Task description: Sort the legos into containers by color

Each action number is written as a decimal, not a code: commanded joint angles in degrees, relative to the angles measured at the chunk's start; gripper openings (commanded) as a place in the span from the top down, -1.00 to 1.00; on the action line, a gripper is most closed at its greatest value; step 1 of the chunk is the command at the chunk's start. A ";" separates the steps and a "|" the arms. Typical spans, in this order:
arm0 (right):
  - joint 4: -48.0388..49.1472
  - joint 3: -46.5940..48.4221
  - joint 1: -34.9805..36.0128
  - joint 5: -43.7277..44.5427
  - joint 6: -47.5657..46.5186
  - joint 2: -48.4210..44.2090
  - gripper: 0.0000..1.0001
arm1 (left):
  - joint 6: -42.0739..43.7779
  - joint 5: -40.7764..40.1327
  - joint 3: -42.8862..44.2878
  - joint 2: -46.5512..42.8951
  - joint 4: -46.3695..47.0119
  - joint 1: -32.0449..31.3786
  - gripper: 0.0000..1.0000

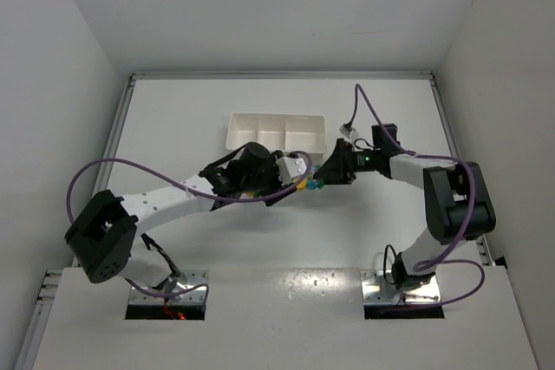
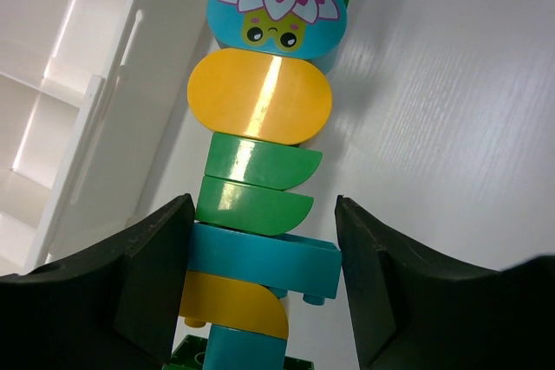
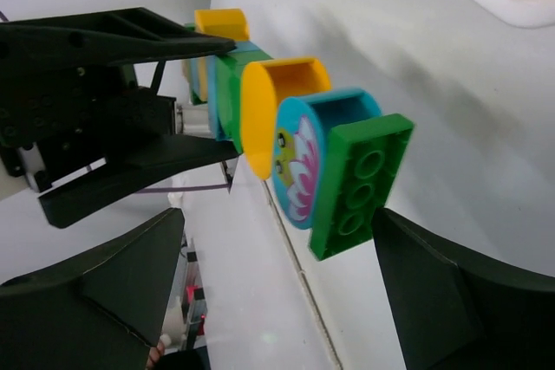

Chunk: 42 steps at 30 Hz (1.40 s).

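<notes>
While both arms meet over the middle of the table [image 1: 260,240], nothing counts as sorted by my reckoning. No brick shows in the tray [image 1: 277,115], which sits far-centre with three compartments in a row.

Left arm comes in from the near left, right arm from the near right. The wrists are almost nose to nose, just near of the tray's right end.

Left pincer [image 2: 264,249]: pinching the stack [image 2: 260,171]. Every brick I can see is pressed into one column of mixed green, cyan and yellow, held off the table and pointing right. The fingers clamp a cyan brick near the held end.

Right pincer [image 3: 279,214]: spread, one finger on either side of the stack's free end.

Risks, as I judge them:
- Lopsided closing. One finger lands first and shoves the column sideways, so it twists in the left pincer.
- Closing too deep. It catches two bricks, and two colours come off together.
- Skewed pull. The column snaps mid-length and loose bricks drop to the table.
- The left grip looks to be on one brick only, so a hard tug could strip the whole stack out.

Position: a green brick [image 3: 360,184] caps the free end, with a cyan flower-face brick [image 3: 299,158] right behind it. The green brick lies between the right pincer's fingers but off-centre, close to one and well apart from the other. No contact that I can make out.
</notes>
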 commanded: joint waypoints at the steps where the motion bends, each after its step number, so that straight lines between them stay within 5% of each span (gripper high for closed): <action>1: 2.49 0.08 -0.81 -1.46 -0.90 0.22 -0.80 | -1.23 -0.48 0.84 -3.84 3.62 -1.24 0.83; 5: 3.54 0.08 -0.81 -1.46 -0.03 0.84 -0.67 | -1.76 -1.01 0.84 -4.37 3.61 -1.77 0.83; 8: 4.24 0.69 -0.28 -1.46 -0.03 1.45 -0.80 | -2.29 -1.01 1.45 -4.37 3.61 -2.39 0.83; 13: 6.87 1.83 0.24 -2.68 2.95 2.68 -0.60 | -2.29 -0.48 1.98 -4.37 3.61 -3.00 0.83; 17: 10.65 2.45 0.24 -4.44 5.33 3.91 0.10 | -1.76 -1.01 1.98 -4.37 4.14 -3.00 0.83; 19: 9.96 2.97 0.24 -5.67 5.33 3.92 0.78 | -1.76 -1.01 1.29 -4.37 4.84 -3.00 0.85; 21: 8.48 2.98 0.24 -6.28 5.33 3.92 1.00 | -1.76 -1.71 0.58 -4.37 5.98 -3.00 0.88; 34: -6.65 2.89 -5.20 -6.55 -8.28 0.40 1.00 | 0.08 -2.86 -8.92 -6.75 3.18 -1.33 0.93; 36: -6.65 2.89 -5.20 -6.55 -8.90 0.40 1.00 | 0.08 -1.81 -8.92 -5.70 2.57 -1.33 0.75; 40: -11.90 4.29 -4.07 -6.03 -13.90 -0.13 1.00 | -2.11 0.74 -5.50 -2.36 0.90 -0.01 -0.20; 42: -14.20 5.00 -4.06 -6.03 -18.19 -0.13 1.00 | -3.70 2.83 -3.48 -1.30 0.89 1.47 -0.41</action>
